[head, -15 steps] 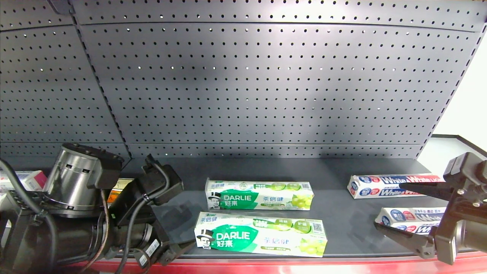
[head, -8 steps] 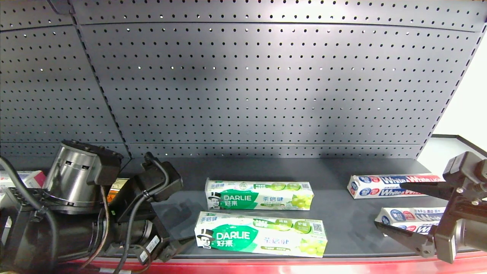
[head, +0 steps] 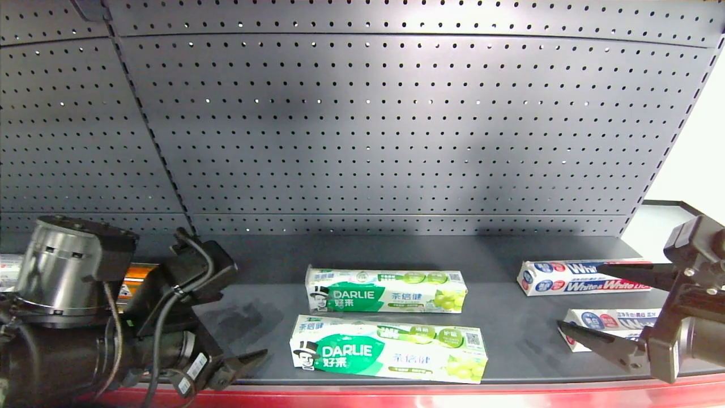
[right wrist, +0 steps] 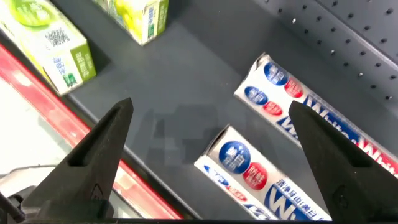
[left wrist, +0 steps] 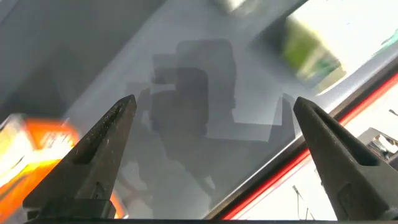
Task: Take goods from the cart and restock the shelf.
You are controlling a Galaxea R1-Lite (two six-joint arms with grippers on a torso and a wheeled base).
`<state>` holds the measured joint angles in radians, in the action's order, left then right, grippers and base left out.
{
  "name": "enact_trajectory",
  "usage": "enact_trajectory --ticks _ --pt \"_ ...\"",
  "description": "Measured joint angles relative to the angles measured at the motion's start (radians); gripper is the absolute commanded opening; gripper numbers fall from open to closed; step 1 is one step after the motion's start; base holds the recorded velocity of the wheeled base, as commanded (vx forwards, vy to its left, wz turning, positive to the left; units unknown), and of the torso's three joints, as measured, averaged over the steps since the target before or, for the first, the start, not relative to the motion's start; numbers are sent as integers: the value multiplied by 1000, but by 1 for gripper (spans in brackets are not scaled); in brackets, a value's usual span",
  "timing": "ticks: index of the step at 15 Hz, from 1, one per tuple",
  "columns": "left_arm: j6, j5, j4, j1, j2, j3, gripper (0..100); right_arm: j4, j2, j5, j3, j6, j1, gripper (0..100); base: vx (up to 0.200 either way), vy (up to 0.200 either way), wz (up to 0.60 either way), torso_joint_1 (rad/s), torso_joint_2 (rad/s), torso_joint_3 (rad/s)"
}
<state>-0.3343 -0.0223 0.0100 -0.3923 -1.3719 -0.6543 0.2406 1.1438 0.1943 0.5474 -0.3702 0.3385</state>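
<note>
Left jaws and right jaws both gape wide, nothing in them. The goods lie flat on the shelf (head: pixel 498 255): two green boxes (head: pixel 385 290) mid-shelf, two white-blue boxes (head: pixel 583 276) by the right jaws. My worry is the front green box (head: pixel 388 349). It's right at the red lip (head: pixel 396 391), so a sloppy swing could shove it off. An orange box (head: pixel 136 275) crowds the left side.

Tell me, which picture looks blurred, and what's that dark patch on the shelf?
Left wrist view: the green box and orange box are blurred; the dark patch on the shelf is a shadow. Head view: the pegboard's straight seams bow, and bright glare whitens the right edge.
</note>
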Motion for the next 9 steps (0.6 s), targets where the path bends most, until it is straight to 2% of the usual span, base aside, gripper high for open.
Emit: enact_trajectory --ticks 3,6,9 --pt "0 2 -1 70 47 14 100 23 24 -1 40 23 -15 100 0 0 0 0 0 0" --pt "-3 1 -1 77 60 18 100 26 90 -6 127 20 -16 100 0 0 0 0 0 0" --pt "0 1 10 83 69 7 100 27 127 -5 141 22 -14 100 0 0 0 0 0 0"
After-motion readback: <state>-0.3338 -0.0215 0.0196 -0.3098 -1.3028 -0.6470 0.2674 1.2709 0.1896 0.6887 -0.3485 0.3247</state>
